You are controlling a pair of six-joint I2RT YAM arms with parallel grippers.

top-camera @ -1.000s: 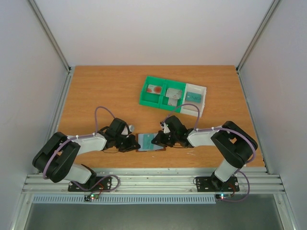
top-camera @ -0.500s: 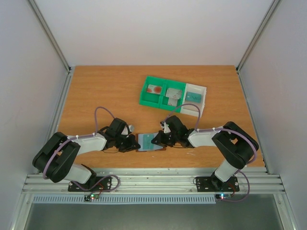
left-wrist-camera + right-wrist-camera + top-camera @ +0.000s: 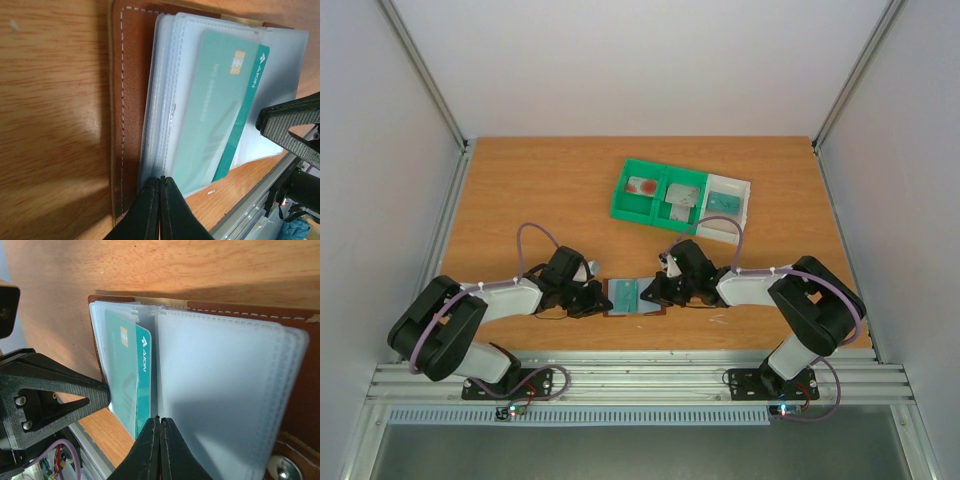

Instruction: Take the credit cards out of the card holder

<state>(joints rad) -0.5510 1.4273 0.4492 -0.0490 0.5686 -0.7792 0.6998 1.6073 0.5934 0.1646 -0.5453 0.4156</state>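
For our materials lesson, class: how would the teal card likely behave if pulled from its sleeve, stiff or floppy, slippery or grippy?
Probably stiff: the card lies flat with straight edges, while the clear sleeves around it bend at their edges. Likely slippery: its smooth face pokes partly out of its sleeve. Thin, so presumably light.

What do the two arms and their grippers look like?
The left arm and the right arm have white links and bulky black joints, each with a looping purple cable. The left gripper and the right gripper are black, with fingers narrowing to thin tips.
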